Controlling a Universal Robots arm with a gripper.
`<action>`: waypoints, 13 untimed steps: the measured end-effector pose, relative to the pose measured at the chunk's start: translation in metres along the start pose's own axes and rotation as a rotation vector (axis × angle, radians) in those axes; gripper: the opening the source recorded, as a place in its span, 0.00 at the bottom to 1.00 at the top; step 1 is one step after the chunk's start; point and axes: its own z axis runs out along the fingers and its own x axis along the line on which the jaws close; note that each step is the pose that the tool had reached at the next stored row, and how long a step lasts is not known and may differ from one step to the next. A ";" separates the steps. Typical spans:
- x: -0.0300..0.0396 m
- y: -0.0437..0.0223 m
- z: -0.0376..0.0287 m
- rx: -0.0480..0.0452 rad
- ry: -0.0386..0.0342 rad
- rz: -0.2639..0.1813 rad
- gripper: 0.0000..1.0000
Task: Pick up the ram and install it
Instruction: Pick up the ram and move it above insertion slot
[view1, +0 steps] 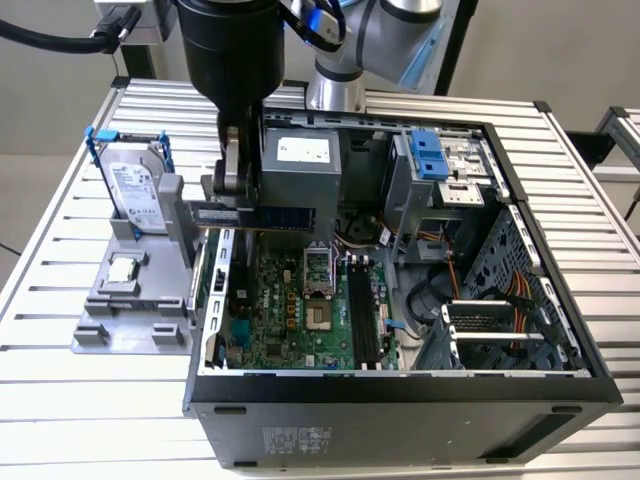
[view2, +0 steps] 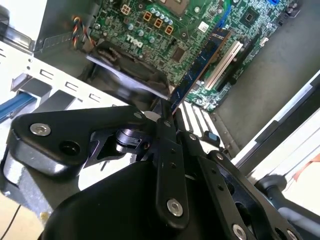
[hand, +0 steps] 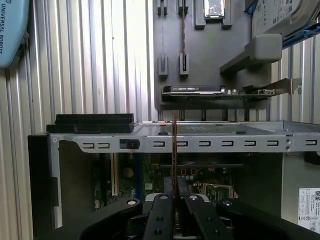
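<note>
The ram (view1: 285, 215) is a long dark blue stick held level in the air over the open computer case (view1: 400, 385), above the case wall on the exterior view's left. My gripper (view1: 234, 203) is shut on the stick near its middle. In the second wrist view the ram (view2: 202, 62) runs out from the fingers (view2: 165, 131) over the green motherboard (view2: 165, 35). In the first wrist view the ram (hand: 174, 145) shows edge-on as a thin strip rising from my gripper (hand: 174, 197).
A grey fixture (view1: 115, 325) beside the case holds a silver hard drive with a blue bracket (view1: 135, 185) and a small square processor chip (view1: 122, 270). Inside the case lie the motherboard (view1: 285, 310), dark memory slots (view1: 362, 315) and a power supply (view1: 300, 165).
</note>
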 end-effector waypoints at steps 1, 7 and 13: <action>0.0000 -0.0005 0.0000 0.0000 0.0000 0.000 0.00; -0.0002 -0.0037 0.0000 0.0000 0.0001 0.000 0.00; -0.0003 -0.0071 0.0000 0.0000 0.0000 0.000 0.00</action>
